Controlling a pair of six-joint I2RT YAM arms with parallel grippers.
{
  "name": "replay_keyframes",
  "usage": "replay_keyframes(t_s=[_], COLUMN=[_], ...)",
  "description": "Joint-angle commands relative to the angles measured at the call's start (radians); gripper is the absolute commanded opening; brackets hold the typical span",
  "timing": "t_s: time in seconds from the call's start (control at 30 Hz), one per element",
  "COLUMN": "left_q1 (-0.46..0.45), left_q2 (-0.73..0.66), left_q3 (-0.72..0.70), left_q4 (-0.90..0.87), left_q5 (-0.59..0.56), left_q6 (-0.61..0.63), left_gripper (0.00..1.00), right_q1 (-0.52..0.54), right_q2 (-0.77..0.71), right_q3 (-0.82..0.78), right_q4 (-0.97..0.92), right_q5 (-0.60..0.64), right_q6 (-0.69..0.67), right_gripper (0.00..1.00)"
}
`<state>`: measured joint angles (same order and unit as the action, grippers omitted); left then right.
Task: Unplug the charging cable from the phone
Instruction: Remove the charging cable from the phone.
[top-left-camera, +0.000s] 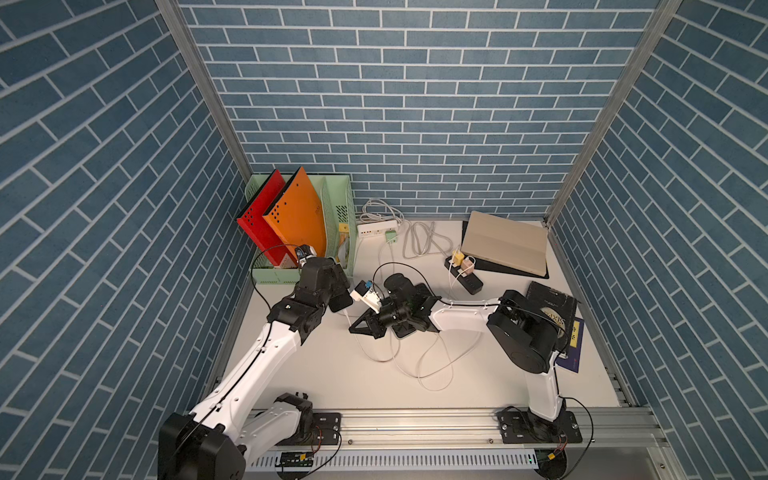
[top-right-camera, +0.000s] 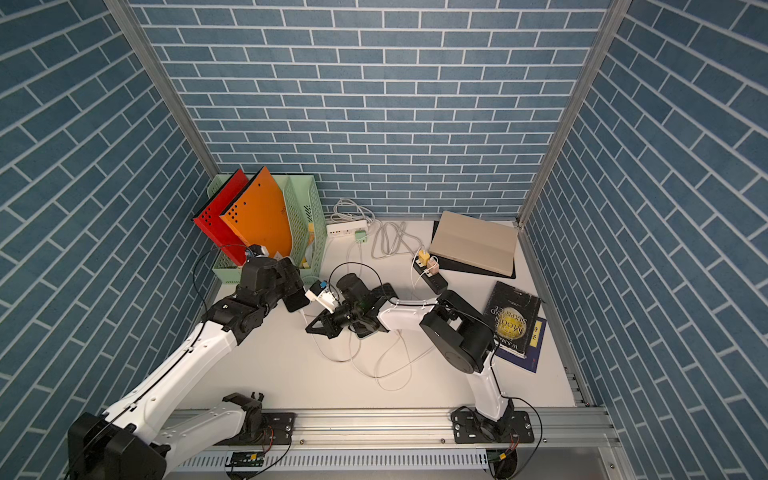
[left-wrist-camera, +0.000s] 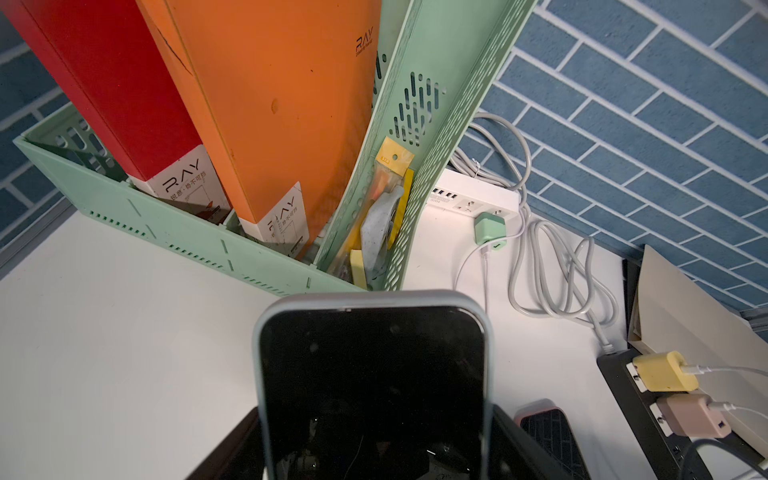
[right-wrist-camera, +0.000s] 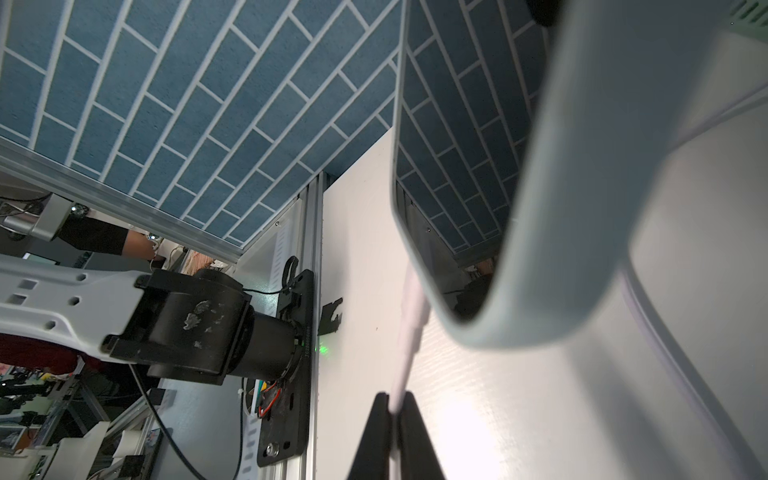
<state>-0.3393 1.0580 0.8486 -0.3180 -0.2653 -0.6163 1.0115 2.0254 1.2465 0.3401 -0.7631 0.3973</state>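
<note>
The phone (left-wrist-camera: 374, 374) has a grey case and a black screen, and it is held up off the table. My left gripper (left-wrist-camera: 374, 451) is shut on its two long edges, one black finger (left-wrist-camera: 519, 449) on each side. In both top views the phone (top-left-camera: 340, 305) (top-right-camera: 297, 304) shows at the end of the left gripper (top-left-camera: 337, 298). The white charging cable (right-wrist-camera: 409, 332) runs from the phone's lower edge (right-wrist-camera: 552, 270), where its plug still meets the case. A short way below that edge, my right gripper (right-wrist-camera: 395, 401) (top-left-camera: 352, 328) is shut on the cable.
A green file rack (top-left-camera: 309, 272) with red and orange folders stands behind the left arm. A white power strip (top-left-camera: 376, 227) and a black one (top-left-camera: 465, 278) with chargers lie at the back. A second phone (left-wrist-camera: 548, 436) and loose cable loops lie under the right arm. Books (top-left-camera: 552, 307) are at right.
</note>
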Motion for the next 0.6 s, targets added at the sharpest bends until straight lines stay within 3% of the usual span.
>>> replay_keyframes(t_s=[0.0, 0.57], left_q1=[-0.005, -0.004], left_q2=[-0.022, -0.007], left_q3=[0.02, 0.041], left_q4=[0.035, 0.021], left_q5=[-0.02, -0.049], left_q6=[0.0, 0.01], left_gripper=[0.0, 0.0], right_q1=[0.0, 0.004], right_q2=[0.008, -0.03], right_q3=[0.016, -0.04], right_q4=[-0.015, -0.031], right_q5=[0.005, -0.022], right_q6=[-0.002, -0.045], right_gripper=[0.02, 0.0])
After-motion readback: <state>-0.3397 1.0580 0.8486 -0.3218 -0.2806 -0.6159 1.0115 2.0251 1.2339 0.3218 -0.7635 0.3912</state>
